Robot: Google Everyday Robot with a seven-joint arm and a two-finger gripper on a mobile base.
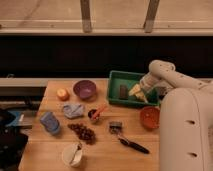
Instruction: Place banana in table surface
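The pale yellow banana [135, 90] lies inside the green tray [118, 78] at the back right of the light wooden table surface [105, 152]. My gripper [143, 89] is low over the right part of the tray, with its open fingers over the banana. The white arm reaches in from the right, and its large body fills the lower right of the view.
A dark block [123, 91] also lies in the tray. On the table are a purple bowl [84, 89], a round orange fruit [62, 94], a blue cloth [73, 110], a carrot-like stick [99, 110], grapes [82, 132], a white cup [72, 154], an orange bowl [149, 117] and a black-handled tool [132, 145].
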